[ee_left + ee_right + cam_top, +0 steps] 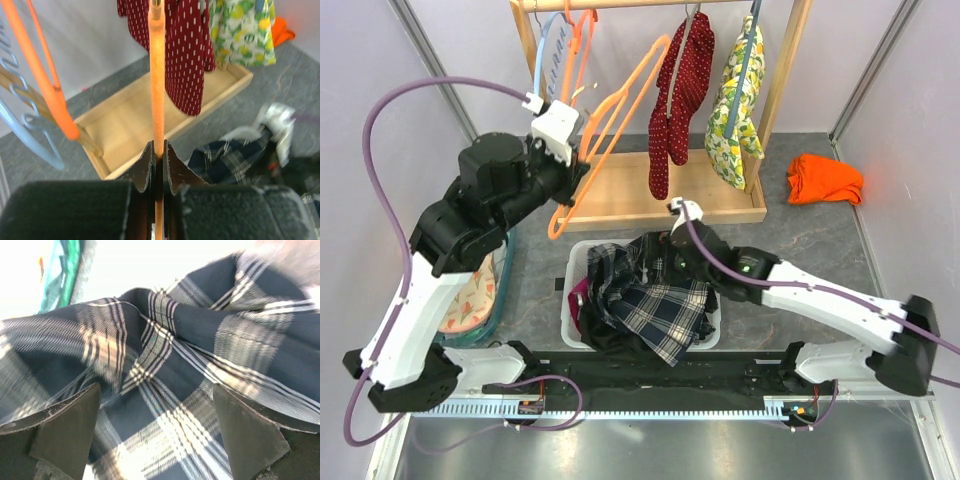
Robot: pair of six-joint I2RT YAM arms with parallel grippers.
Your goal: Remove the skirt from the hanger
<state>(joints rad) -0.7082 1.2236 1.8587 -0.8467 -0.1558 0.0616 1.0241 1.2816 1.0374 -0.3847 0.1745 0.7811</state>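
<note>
The plaid skirt (655, 300) lies crumpled in a white bin (570, 262) in front of the arms, free of the hanger. It also shows in the left wrist view (227, 157). My left gripper (578, 172) is raised at the left by the rack and is shut on the pale peach-orange hanger (620, 110), which slants up to the right. In the left wrist view the jaws (158, 150) pinch the hanger's thin bar (157, 85). My right gripper (672, 248) is open just over the skirt's far edge. In the right wrist view (157, 425) the plaid cloth (165, 360) fills the space between the fingers.
A wooden rack (640, 195) at the back holds a light-blue hanger (545, 60), a brighter orange hanger (582, 40), a red dotted garment (680, 90) and a lemon-print garment (738, 100). An orange cloth (825, 180) lies at the right. A teal tub (485, 305) stands left of the bin.
</note>
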